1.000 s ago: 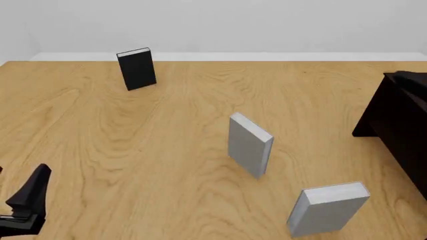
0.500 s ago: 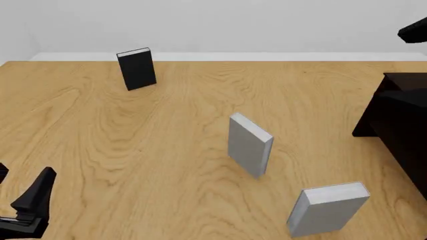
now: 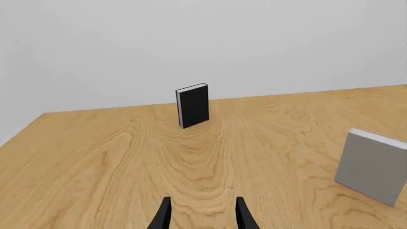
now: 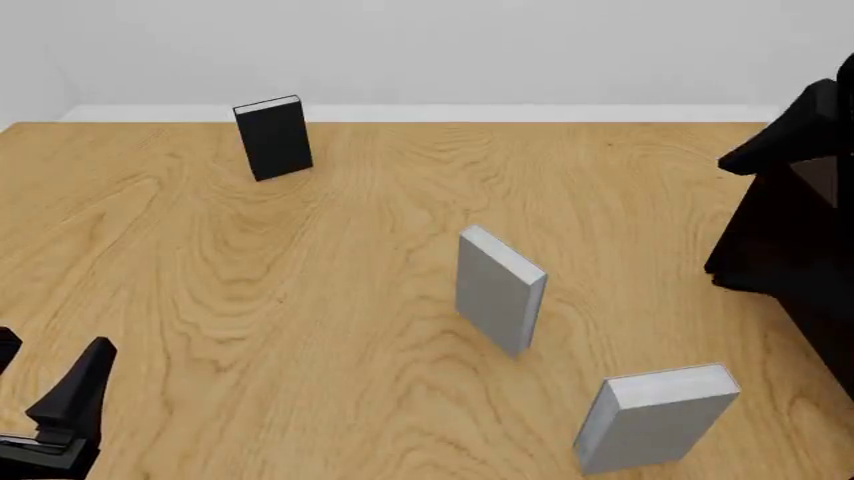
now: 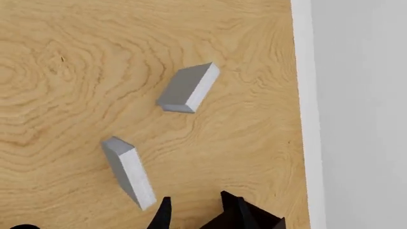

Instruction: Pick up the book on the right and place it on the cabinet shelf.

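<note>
The book (image 4: 654,417) stands upright on the counter (image 4: 334,300), well below and apart from the right jaws (image 5: 197,212) — parted, empty, raised beside the cabinet (image 4: 794,250), likely positioning to descend. The left jaws (image 3: 200,217) — also parted, empty — idle.

A broad wooden surface (image 4: 267,280) with swirling light-brown grain fills the room's lower half. Behind it rises a plain pale-grey wall (image 4: 467,50), met by a thin white strip (image 4: 534,113) along the far edge. Light is soft and even.
</note>
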Controlling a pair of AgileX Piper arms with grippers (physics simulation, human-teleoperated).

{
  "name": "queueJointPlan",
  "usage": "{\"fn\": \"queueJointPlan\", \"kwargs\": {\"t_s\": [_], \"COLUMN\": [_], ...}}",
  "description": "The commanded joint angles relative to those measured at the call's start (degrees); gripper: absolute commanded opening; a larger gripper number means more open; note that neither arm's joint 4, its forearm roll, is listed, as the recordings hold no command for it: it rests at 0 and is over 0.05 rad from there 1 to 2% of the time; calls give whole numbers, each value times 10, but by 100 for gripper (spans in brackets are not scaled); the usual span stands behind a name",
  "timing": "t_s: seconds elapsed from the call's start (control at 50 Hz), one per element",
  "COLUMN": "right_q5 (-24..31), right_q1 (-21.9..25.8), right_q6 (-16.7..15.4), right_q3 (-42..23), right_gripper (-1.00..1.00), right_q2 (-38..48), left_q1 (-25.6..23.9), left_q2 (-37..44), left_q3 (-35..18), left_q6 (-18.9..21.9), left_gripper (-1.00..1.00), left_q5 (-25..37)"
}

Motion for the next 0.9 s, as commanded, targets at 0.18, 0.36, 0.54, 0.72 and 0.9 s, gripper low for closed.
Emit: {"fn": "queueJointPlan", "kwargs": {"t_s": [0.18,0.36,0.54,0.72,0.9], "right_q5": [7,7,7,7,7], "right_q1": [16,20,6,19,43], "right_q6": [-75,-96,-117,-101,-73], "right_q3": [68,96,108,115,104], "right_gripper": [100,100,100,100,100], "right_q2": [12,17,20,35,57], "left_q1": [1,1,-1,0,-3], "left_q2": [0,-1,-1,-1,-1], "left_q3": [0,0,0,0,0], "left_q6": [4,4,5,2,2], "left_gripper": [100,100,100,100,100], "left_q5": [2,3,4,2,5]}}
